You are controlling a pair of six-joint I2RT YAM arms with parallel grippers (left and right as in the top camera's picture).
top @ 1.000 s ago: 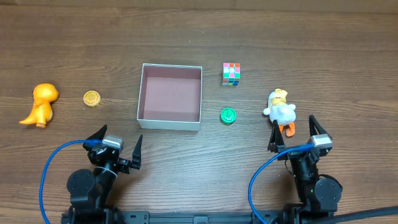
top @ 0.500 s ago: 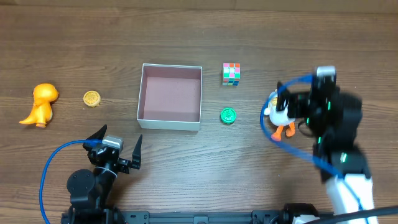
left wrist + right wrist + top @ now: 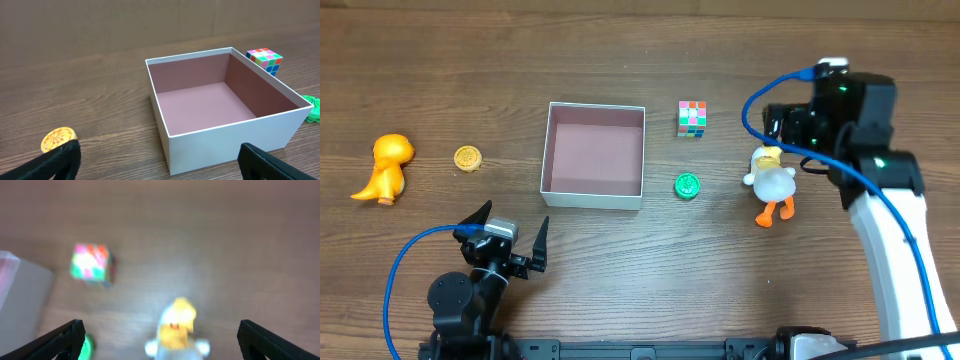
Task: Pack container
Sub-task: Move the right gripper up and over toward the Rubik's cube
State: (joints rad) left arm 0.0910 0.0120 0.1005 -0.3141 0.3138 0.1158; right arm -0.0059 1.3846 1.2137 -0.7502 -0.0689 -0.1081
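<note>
The container (image 3: 591, 198) is a square white-walled box with a dusty pink inside, at the table's middle; it shows empty in the left wrist view (image 3: 225, 131). My left gripper (image 3: 508, 240) (image 3: 162, 169) is open and empty, just in front of the container. My right gripper (image 3: 792, 145) (image 3: 170, 347) is open wide, above a white and yellow duck toy (image 3: 773, 182) (image 3: 176, 330), which lies well below the fingers. The right wrist view is blurred.
A multicoloured cube (image 3: 692, 118) (image 3: 265, 59) (image 3: 92, 265) and a green disc (image 3: 687, 185) (image 3: 312, 107) lie right of the container. A gold coin (image 3: 468, 158) (image 3: 58, 140) and an orange dinosaur (image 3: 385, 167) lie at the left.
My right arm has swung forward from its place at the front right to over the duck toy. The left arm and all the objects have stayed put.
</note>
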